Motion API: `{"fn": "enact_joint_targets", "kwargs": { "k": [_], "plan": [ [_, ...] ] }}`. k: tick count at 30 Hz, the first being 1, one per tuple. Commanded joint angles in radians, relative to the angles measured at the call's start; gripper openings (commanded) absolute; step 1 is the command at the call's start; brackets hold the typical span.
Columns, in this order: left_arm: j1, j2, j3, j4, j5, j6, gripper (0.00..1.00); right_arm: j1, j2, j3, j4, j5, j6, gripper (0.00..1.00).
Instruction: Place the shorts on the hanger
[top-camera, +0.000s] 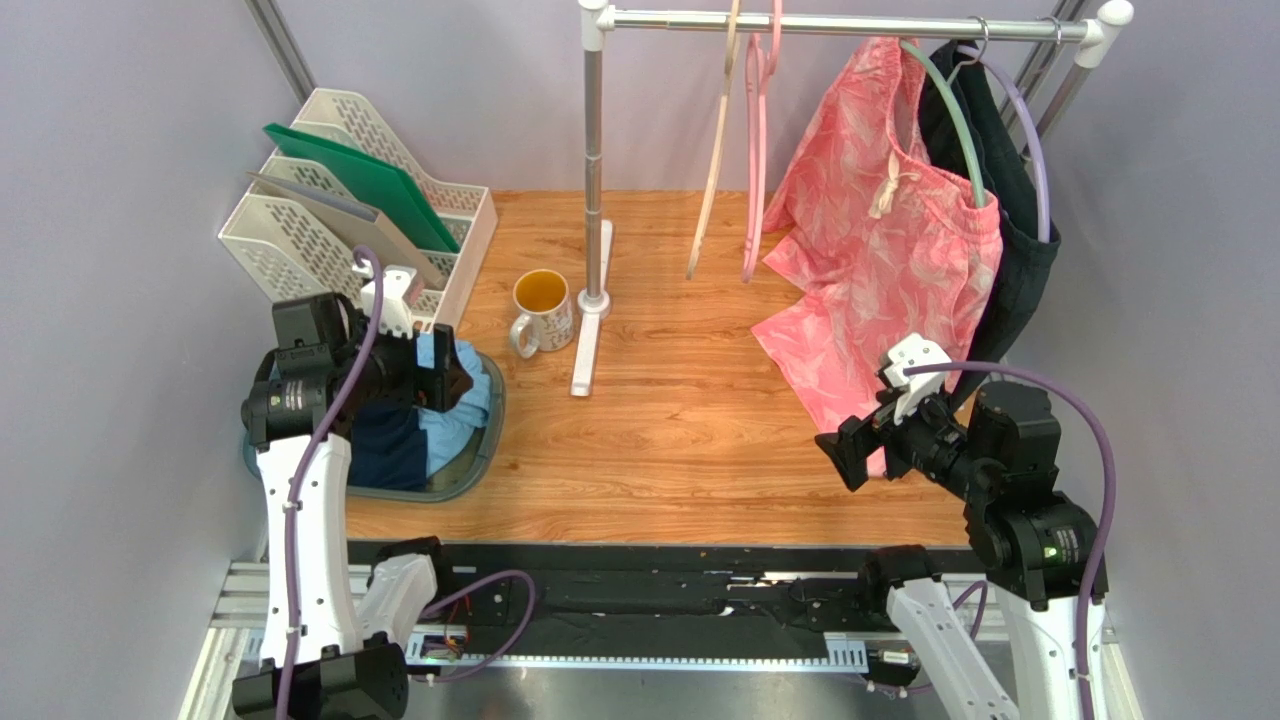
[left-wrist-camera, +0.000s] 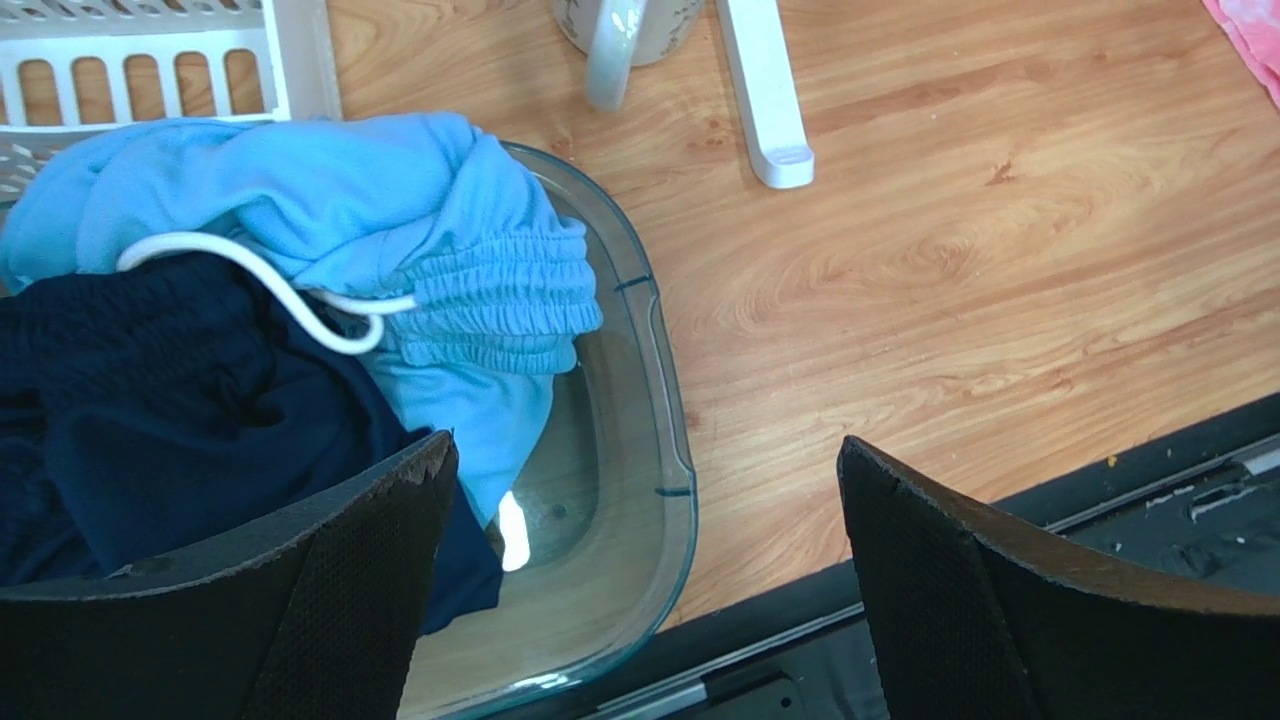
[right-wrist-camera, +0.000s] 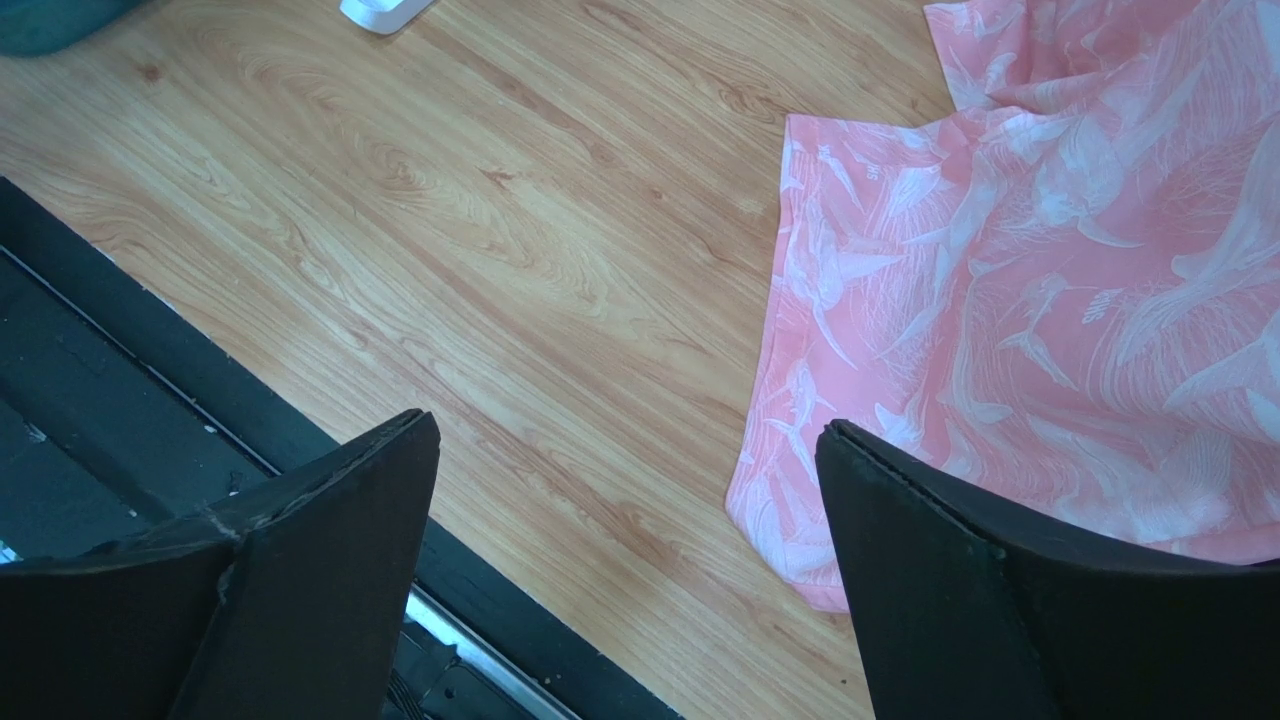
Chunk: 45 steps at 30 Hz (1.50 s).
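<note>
The left arm (top-camera: 305, 495) rises from its base and bends forward, wrist tipped down, and the left gripper (top-camera: 445, 375) hangs with jaws spread wide, holding nothing. The right arm (top-camera: 1052, 555) answers it (elbow high, wrist angled inward), with the right gripper (top-camera: 842, 447) gaping and empty too.

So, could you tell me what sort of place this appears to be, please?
Most likely a robotics test cell staged as a laundry corner: plain grey walls close in a wooden table, a clothes rail carries hangers and garments, and a tub holds crumpled clothes.
</note>
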Motion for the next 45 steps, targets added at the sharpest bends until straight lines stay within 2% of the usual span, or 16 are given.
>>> {"fn": "enact_joint_targets", "kwargs": {
  "k": [1,8,12,17,19,24,28,30,39,41,42,44,45],
  "plan": [
    [0.0,0.029,0.084,0.016,-0.032,-0.064,0.99,0.003,0.023,0.025,0.028,-0.004,0.006,0.98],
    [0.0,0.061,0.16,0.006,-0.038,-0.1,0.99,0.003,0.088,0.083,0.008,-0.004,-0.008,0.99],
    [0.0,0.1,0.219,-0.015,-0.106,-0.101,1.0,0.001,0.121,0.103,0.007,-0.011,0.001,1.0],
    [0.004,0.19,0.28,-0.158,-0.247,0.062,0.99,0.003,0.152,0.121,-0.019,-0.019,-0.005,1.0],
    [0.064,0.213,0.259,-0.181,-0.265,0.176,0.99,0.001,0.157,0.12,-0.023,-0.025,-0.013,1.0],
    [0.275,0.299,0.113,-0.101,-0.278,0.381,0.99,0.001,0.184,0.118,-0.039,-0.066,-0.026,1.0],
    [0.354,0.42,0.073,-0.002,-0.321,0.473,0.99,0.004,0.195,0.124,-0.049,-0.076,-0.039,1.0],
    [0.362,0.488,0.047,0.038,-0.338,0.518,0.99,0.003,0.195,0.128,-0.053,-0.08,-0.046,1.0],
    [0.382,0.732,-0.034,0.275,-0.466,0.551,0.98,0.004,0.181,0.137,-0.062,-0.088,-0.045,1.0],
    [0.391,0.75,-0.053,0.299,-0.493,0.562,0.9,0.004,0.172,0.132,-0.07,-0.09,-0.046,1.0],
    [0.403,0.747,-0.054,0.298,-0.493,0.571,0.72,0.003,0.171,0.131,-0.07,-0.093,-0.045,1.0],
    [0.417,0.71,-0.05,0.286,-0.486,0.576,0.48,0.004,0.164,0.129,-0.076,-0.096,-0.046,1.0],
    [0.423,0.689,-0.045,0.269,-0.474,0.578,0.28,0.004,0.161,0.128,-0.078,-0.099,-0.046,1.0]
  ]
}}
